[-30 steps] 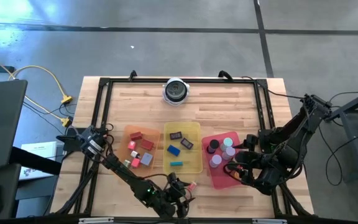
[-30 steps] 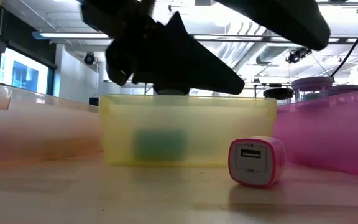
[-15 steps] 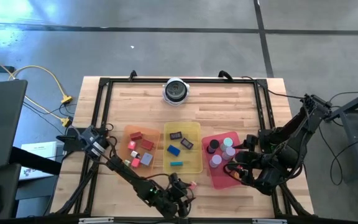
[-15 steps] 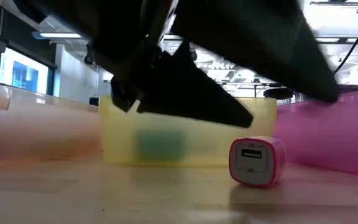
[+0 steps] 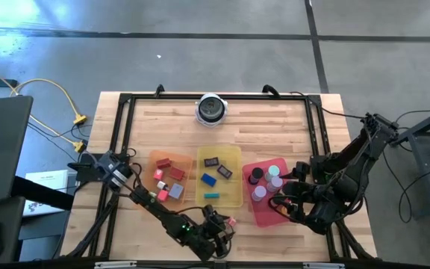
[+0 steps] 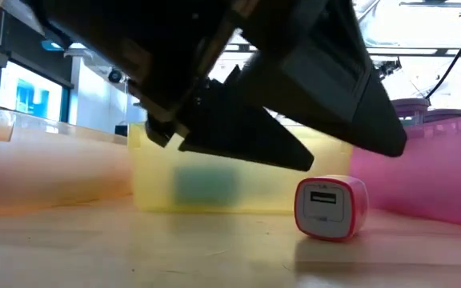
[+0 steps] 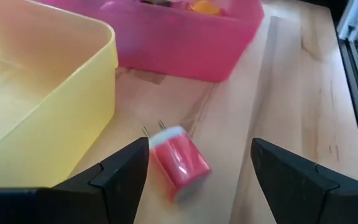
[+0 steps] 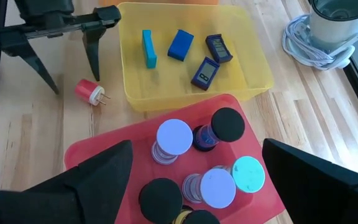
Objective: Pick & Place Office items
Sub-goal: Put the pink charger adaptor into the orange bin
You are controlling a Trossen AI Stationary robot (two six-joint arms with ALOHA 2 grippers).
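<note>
Pink charger plug [image 7: 178, 163] lies loose on the worktop [image 5: 275, 119] beside the yellow tray [image 5: 219, 178], left gripper [image 7: 194, 177] straddling it with jaws wide, apparently poised to grasp. Right gripper [image 8: 191, 180] waits open-jawed above the red tray [image 8: 98, 149].

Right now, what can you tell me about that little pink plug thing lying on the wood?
The pink charger is a small rounded cube with a white face holding a USB slot and two metal prongs on the opposite end. It lies on its side on the wooden table, outside the yellow tray. The left end effector, open, hovers around it without touching.
</note>
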